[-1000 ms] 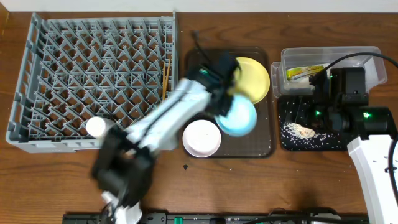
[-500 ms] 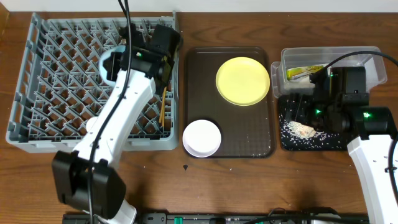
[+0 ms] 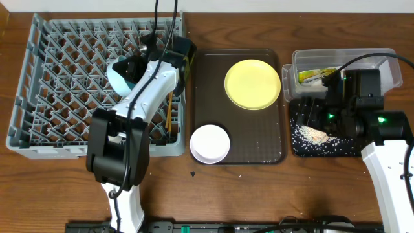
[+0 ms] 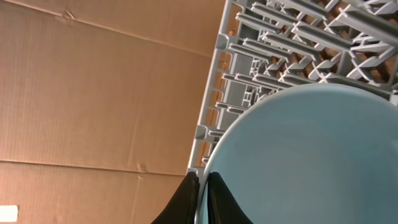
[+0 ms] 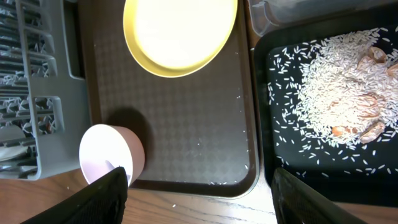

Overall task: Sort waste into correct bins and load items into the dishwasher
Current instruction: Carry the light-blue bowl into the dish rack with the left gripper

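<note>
Cream-white bowl point(image 3: 209, 144) sits unmoved at the near end of the brown serving tray point(image 3: 272, 129). Right pincer point(image 5: 199, 173) hangs as before over the near right, fingers spread wide, nothing between them; rice point(image 5: 329, 81) lies in the black tray point(image 3: 304, 150) beside it.

Change: the light blue bowl point(image 3: 118, 76) has left the serving tray. A second ago it was mid-tray beside the yellow plate point(image 3: 252, 84). Now it is over the far right part of the grey dish rack point(image 3: 58, 84), with the left pincer point(image 4: 202, 180) clamped narrow on its rim. Plate and cream-white bowl are all that remain on the tray.

Judgement: the bowl is being loaded, not yet released; two dishes remain.

Orientation: the chopsticks point(image 3: 168, 113) lie in the rack's right edge, long axis near-to-far. The blue bowl is round, so has no long axis. It looks tipped up on edge rather than flat, but which way its mouth faces I cannot tell.
</note>
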